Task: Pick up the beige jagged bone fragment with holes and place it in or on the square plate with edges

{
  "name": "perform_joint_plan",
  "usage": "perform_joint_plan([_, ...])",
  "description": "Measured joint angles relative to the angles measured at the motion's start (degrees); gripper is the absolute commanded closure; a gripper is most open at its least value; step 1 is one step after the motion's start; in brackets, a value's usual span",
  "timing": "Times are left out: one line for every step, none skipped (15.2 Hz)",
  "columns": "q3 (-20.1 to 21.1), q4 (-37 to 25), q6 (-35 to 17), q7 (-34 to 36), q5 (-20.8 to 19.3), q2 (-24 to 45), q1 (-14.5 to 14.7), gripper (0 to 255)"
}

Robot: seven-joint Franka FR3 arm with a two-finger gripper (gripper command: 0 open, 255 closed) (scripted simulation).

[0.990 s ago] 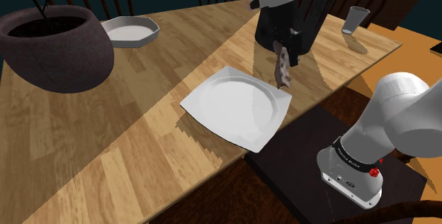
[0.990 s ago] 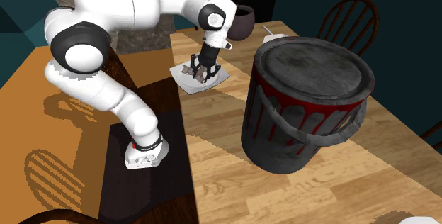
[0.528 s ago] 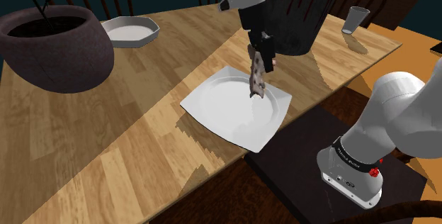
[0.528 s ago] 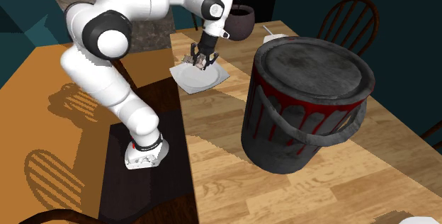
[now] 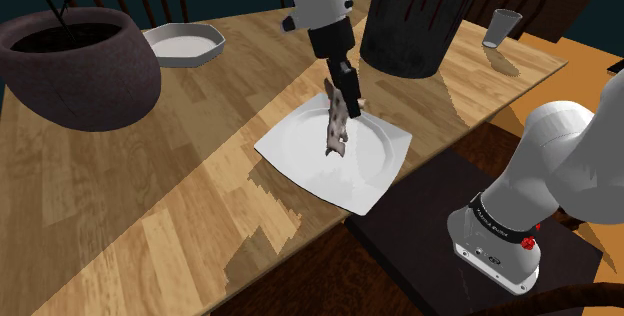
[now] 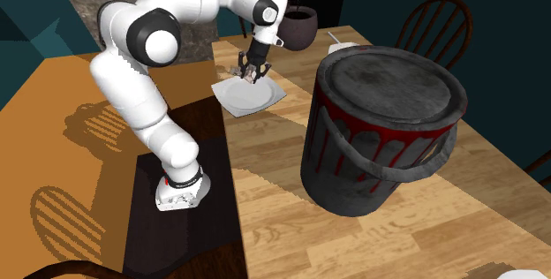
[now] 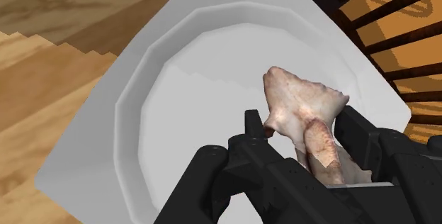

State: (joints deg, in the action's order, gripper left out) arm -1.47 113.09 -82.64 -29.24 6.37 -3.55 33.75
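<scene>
My black gripper point(image 5: 343, 99) is shut on the beige jagged bone fragment point(image 5: 336, 129), which hangs from the fingers just above the middle of the white square plate point(image 5: 290, 144). In the wrist view the bone fragment point(image 7: 301, 116) sticks out between the two black fingers point(image 7: 255, 134), with the plate's round well point(image 7: 191, 109) right beneath it. In the second exterior view the gripper point(image 6: 251, 71) holds the bone fragment point(image 6: 249, 76) over the plate point(image 6: 247, 99) near the table's edge.
A dark bucket with red streaks point(image 6: 380, 127) stands close beside the plate. A big dark pot with a plant point(image 5: 80, 64), a white octagonal dish point(image 5: 185, 44) and a grey cup point(image 5: 500, 26) stand on the wooden table point(image 5: 150, 214). Chairs ring the table.
The arm has carried the bone fragment from beside the bucket, past the plate's corner, to over the plate's middle, toward the shoulder view's left. The grip has stayed the same.
</scene>
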Motion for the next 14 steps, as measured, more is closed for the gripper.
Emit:
perform_joint_plan([0.0, 0.9, -0.9, -0.1, 0.0, 0.0, 0.0, 255])
perform_joint_plan([0.0, 1.6, -1.7, -0.1, 0.0, 0.0, 0.0, 255])
perform_joint_plan([0.0, 2.3, -2.4, -0.2, 0.0, 0.1, 0.0, 255])
perform_joint_plan([0.0, 2.6, -3.0, -0.3, 0.0, 0.4, 0.0, 255])
perform_joint_plan([0.0, 3.0, -3.8, -0.3, 0.0, 0.9, 0.0, 255])
perform_joint_plan([0.0, 3.9, -4.6, -0.5, 0.0, 0.8, 0.0, 255])
perform_joint_plan([0.0, 4.3, -5.3, -0.6, 0.0, 1.0, 0.0, 255])
perform_joint_plan([0.1, 4.8, -6.2, -0.6, 0.0, 1.4, 0.0, 255])
perform_joint_plan([0.0, 5.3, -6.8, -0.7, 0.0, 1.6, 0.0, 255])
perform_joint_plan([0.1, 5.6, -7.3, -0.7, 0.0, 1.7, 0.1, 255])
perform_joint_plan([0.1, 5.8, -7.5, -0.7, 0.0, 1.7, 0.1, 255])
perform_joint_plan([0.1, 5.9, -7.6, -0.7, 0.1, 1.8, 0.1, 255])
perform_joint_plan([0.1, 5.9, -7.6, -0.7, 0.1, 1.8, 0.1, 255])
perform_joint_plan([0.1, 5.9, -7.7, -0.7, 0.1, 1.8, 0.1, 255])
